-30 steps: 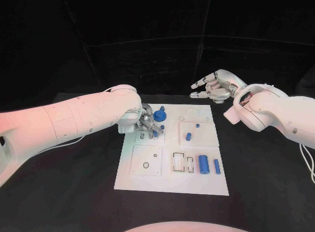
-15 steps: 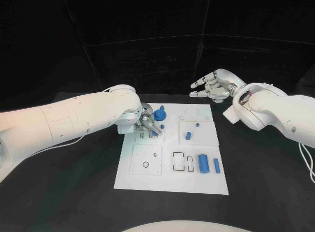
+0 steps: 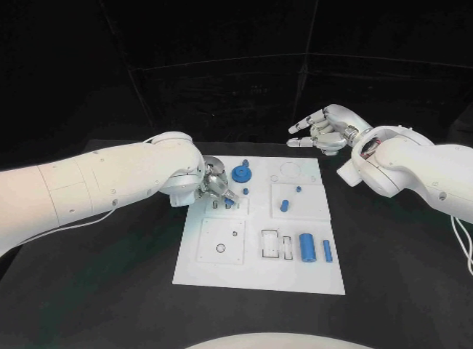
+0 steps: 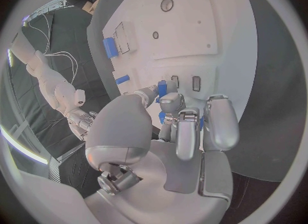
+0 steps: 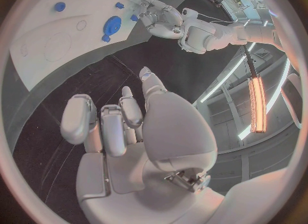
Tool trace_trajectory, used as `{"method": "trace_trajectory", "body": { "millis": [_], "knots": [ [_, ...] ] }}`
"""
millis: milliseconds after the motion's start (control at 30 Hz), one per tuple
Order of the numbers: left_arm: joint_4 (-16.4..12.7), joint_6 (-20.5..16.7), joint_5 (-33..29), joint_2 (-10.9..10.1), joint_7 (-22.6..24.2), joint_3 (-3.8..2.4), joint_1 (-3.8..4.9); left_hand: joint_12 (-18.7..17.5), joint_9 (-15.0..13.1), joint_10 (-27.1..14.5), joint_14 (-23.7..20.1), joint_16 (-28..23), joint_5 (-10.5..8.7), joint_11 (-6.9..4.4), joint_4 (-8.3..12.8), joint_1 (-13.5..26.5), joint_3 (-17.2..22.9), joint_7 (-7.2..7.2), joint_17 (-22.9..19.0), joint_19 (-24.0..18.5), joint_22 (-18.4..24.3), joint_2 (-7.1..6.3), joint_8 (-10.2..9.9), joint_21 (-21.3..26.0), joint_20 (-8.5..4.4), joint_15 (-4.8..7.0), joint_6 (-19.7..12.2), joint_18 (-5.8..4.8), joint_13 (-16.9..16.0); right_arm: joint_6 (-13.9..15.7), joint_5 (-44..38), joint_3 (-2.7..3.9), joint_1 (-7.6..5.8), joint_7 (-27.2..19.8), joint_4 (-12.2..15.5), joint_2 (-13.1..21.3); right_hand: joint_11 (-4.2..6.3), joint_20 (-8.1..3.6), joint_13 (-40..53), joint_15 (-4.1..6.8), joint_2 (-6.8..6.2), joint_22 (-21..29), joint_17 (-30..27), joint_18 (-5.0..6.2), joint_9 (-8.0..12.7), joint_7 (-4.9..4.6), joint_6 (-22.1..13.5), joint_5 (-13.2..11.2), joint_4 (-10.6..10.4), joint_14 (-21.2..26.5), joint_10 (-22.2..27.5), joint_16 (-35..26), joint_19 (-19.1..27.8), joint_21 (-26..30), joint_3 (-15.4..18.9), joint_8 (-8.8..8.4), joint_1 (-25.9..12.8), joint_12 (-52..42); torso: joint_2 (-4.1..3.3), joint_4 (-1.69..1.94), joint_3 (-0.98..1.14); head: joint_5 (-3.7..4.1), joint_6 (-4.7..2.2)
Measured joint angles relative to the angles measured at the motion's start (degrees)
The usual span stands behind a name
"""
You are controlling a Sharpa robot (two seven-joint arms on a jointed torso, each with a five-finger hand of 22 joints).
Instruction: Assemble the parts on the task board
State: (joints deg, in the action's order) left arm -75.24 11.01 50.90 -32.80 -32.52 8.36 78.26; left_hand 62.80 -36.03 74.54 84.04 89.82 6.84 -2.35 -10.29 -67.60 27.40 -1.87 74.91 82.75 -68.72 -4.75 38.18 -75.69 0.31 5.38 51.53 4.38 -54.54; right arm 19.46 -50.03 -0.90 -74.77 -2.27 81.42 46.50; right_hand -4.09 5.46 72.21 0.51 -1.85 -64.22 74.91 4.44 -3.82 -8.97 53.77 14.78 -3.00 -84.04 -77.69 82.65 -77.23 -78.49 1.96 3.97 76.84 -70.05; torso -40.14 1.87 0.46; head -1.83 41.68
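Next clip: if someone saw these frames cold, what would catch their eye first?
Most likely the white task board in the middle of the black table, dotted with small blue parts. Next, the left hand low over the board's far left area, pinching a small blue part beside the round blue part. The right hand hangs beyond the board's far right corner, holding nothing.

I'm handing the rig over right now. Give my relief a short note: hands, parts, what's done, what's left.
Left hand holds a small blue part over the slots at the task board's far-left area.
Right hand hovers off the board's far-right corner, holding nothing, fingers loosely curled.
Blue round part sits at the far edge; blue cylinders lie near right.
Left: seat the held part; the black-outlined slots beside the cylinders are unfilled.
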Motion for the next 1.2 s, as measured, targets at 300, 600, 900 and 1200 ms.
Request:
{"method": "trace_trajectory", "body": {
  "millis": [300,600,900,1200],
  "knots": [
    [-1.9,-4.9,0.0,-1.1,0.5,0.1,-0.4,0.2,-0.2,0.0,0.0,0.0,-0.19,0.0,0.0,0.2,0.3,-0.09,0.0,0.0,-0.2,-0.14,0.2,0.0,0.0,0.0,0.1,0.0,-0.2,-0.1,0.0,0.0,0.0,0.0,-0.4,-0.1,0.0,-0.05,0.0,0.0,0.0,0.0,0.0,0.01,0.0,0.0,0.0,0.0,0.0,0.0,0.0,0.0,0.0,0.0,0.0,0.0,0.0,0.0,-0.02,0.36,0.02,-0.03,-0.12],
    [-2.0,-6.3,1.7,-0.8,0.5,0.93,-0.77,0.2,-0.3,0.0,0.0,0.0,-0.43,0.01,0.2,0.4,0.5,-0.1,0.0,0.0,-0.2,-0.41,0.2,0.0,0.0,0.01,0.1,0.01,-0.2,-0.1,-0.5,-0.01,0.01,-0.1,-0.4,-0.2,0.0,-0.04,0.0,0.0,0.0,0.0,0.0,0.01,0.0,0.0,0.0,0.0,0.0,0.0,0.0,0.0,0.0,0.0,0.0,0.0,0.0,0.0,-0.02,0.41,0.01,-0.04,0.24],
    [-1.5,-5.7,4.2,-0.4,-0.1,1.59,-1.09,0.2,-0.4,0.1,0.0,0.0,-0.71,-0.11,1.0,0.8,1.3,-0.11,0.0,0.0,-0.2,-0.81,0.2,0.0,0.0,0.01,0.1,0.0,-0.2,-0.1,-1.3,-0.01,0.01,-0.1,-0.5,-0.2,0.0,-0.05,0.0,0.0,0.0,0.0,0.0,0.01,0.0,0.0,0.0,0.0,0.0,0.0,0.0,0.0,0.0,0.0,0.0,0.0,0.0,0.0,-0.06,0.36,0.01,-0.01,0.34],
    [-1.2,-4.6,5.3,-0.3,-0.5,1.64,-1.14,0.2,-0.5,0.2,0.0,0.0,-0.86,-0.19,1.4,1.3,1.7,-0.19,0.0,0.0,-0.2,-1.23,0.2,0.0,0.0,0.01,0.2,0.0,-0.3,-0.1,-1.7,-0.01,0.01,-0.1,-0.5,-0.3,0.0,-0.04,0.0,0.0,0.0,0.0,0.0,0.0,0.0,0.0,0.0,0.0,0.0,0.0,0.0,0.0,0.0,0.0,0.0,0.0,0.0,0.0,-0.08,0.36,0.03,0.03,0.39]
  ]
}}
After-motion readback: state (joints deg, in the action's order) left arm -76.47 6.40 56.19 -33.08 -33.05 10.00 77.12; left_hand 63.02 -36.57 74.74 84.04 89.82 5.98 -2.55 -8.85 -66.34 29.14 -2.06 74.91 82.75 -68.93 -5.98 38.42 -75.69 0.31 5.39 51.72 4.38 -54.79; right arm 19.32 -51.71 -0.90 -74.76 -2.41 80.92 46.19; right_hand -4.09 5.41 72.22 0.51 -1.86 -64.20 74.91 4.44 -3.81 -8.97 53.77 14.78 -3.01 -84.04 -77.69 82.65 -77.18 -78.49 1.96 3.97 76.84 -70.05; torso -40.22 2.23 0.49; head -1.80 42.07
